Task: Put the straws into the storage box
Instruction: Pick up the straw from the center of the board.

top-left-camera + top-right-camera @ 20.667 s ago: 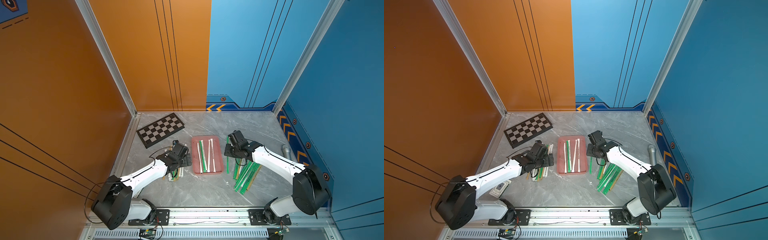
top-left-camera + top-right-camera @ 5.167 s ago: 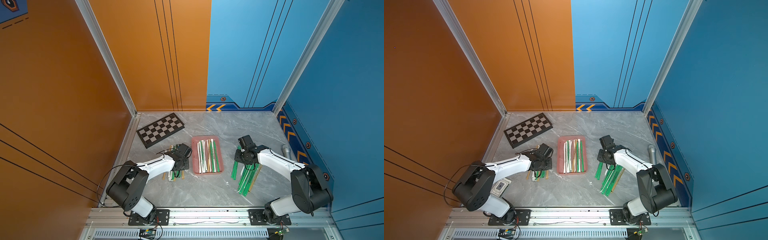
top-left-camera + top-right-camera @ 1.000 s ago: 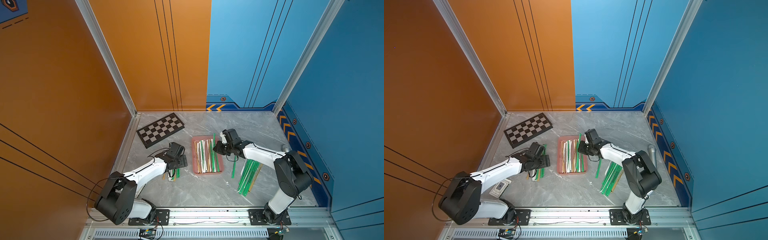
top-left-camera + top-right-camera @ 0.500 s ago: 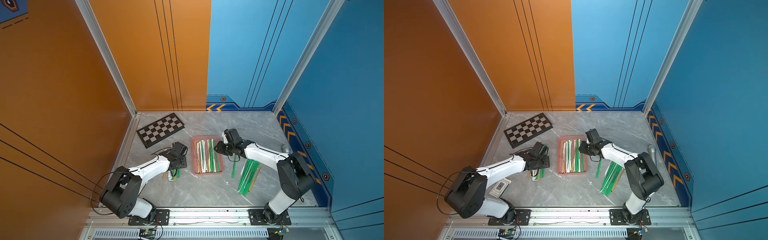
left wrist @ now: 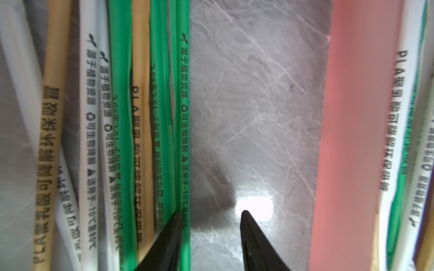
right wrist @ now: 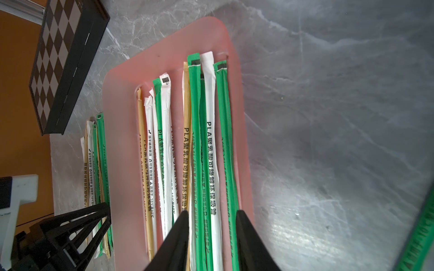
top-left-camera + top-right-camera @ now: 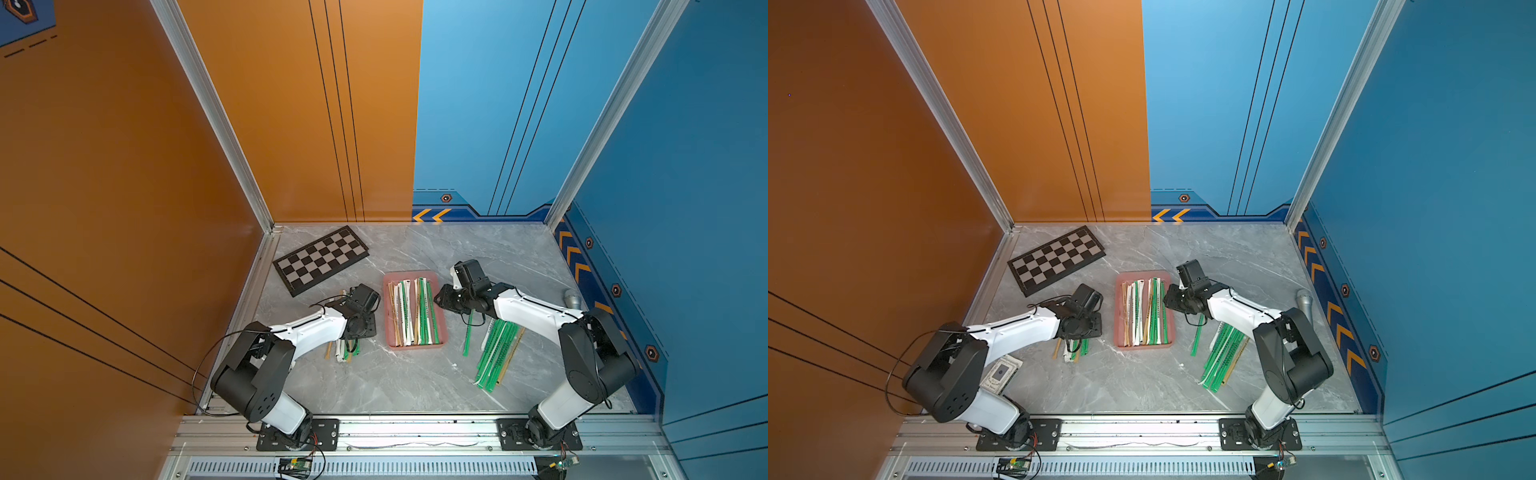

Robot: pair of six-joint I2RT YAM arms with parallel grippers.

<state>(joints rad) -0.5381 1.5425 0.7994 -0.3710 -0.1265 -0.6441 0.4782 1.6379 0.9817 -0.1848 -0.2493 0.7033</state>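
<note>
The straws lie in three lots. About a dozen rest lengthwise in the storage box (image 7: 415, 346). A small pile (image 7: 345, 351) sits on the worktop (image 7: 395, 386) at the box's 8 o'clock. A larger green fan (image 7: 496, 353) lies at its 4 o'clock, with one loose straw (image 7: 468, 336) between the fan and the box.

The left pincer (image 5: 211, 213) is spread, low over the small pile. The outermost green straw (image 5: 184, 140) lies just inside one finger, and the rest of the gap is over bare worktop. I cannot tell whether that finger touches the wrapper. The right pincer (image 6: 211, 212) is also spread and empty, over the box's 3 o'clock side.

Each straw looks very light, thin and slightly bendy, in a slick wrapper. A pinch across its width near mid-length should keep it from drooping or swivelling. Its neighbours lie tight against it and may drag along, and the box wall stands near.

The chequered board (image 7: 320, 259) at 11 o'clock and the grey cylinder (image 7: 572, 297) at 3 o'clock are well apart from the work.
</note>
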